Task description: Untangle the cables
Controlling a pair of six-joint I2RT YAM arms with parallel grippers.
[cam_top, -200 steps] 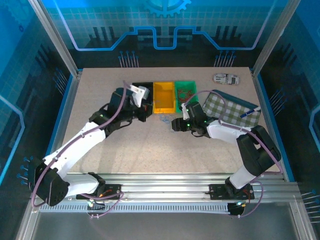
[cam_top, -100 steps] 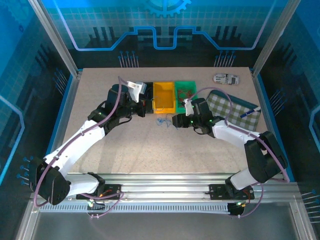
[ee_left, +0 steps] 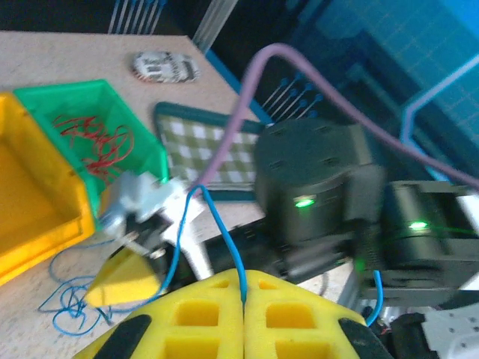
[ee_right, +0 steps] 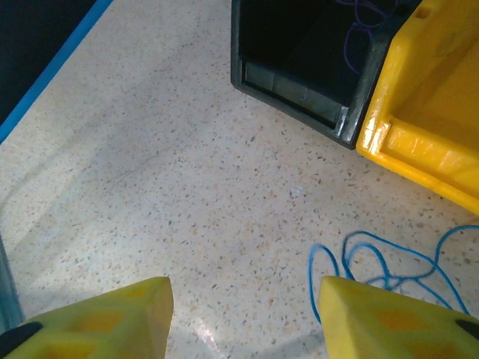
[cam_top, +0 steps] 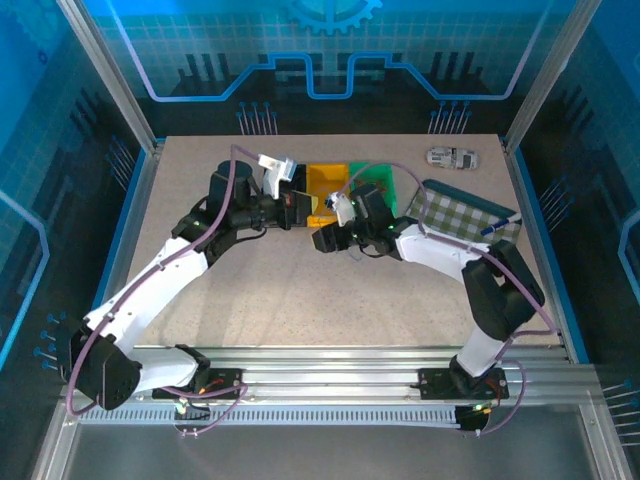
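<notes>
A speckled beige bench (cam_top: 300, 290) fills the floor of a blue-lit enclosure with clear walls. Toward 12 o'clock on it stands a row of three small bins. The yellow bin (cam_top: 322, 182) is in the middle, with a black bin (ee_right: 299, 67) on its 9 o'clock side and a green bin (ee_left: 63, 88) on its 3 o'clock side. A checked mat (cam_top: 455, 215) lies at about 2 o'clock with a pen (cam_top: 498, 226) at its 3 o'clock edge. A small patterned object (cam_top: 452, 157) rests beyond the mat, toward 1 o'clock.

Red cables (ee_left: 93, 138) lie in a loose heap inside the green bin. A purple cable (ee_right: 363, 19) shows in the black bin. The blue cable (ee_left: 222, 233) lies partly in loops on the bare bench just at 6 o'clock of the yellow bin, and one strand rises off the surface.

The left gripper (ee_left: 245, 280) has its yellow fingers pressed together on that raised strand, which comes out of the seam between them. The right gripper (ee_right: 243, 299) hangs low over the bench with its fingers apart and only bare surface between them. The blue loops lie just off its 3 o'clock finger (ee_right: 389, 321).

Seen from above, the two grippers meet close together in front of the bins.
</notes>
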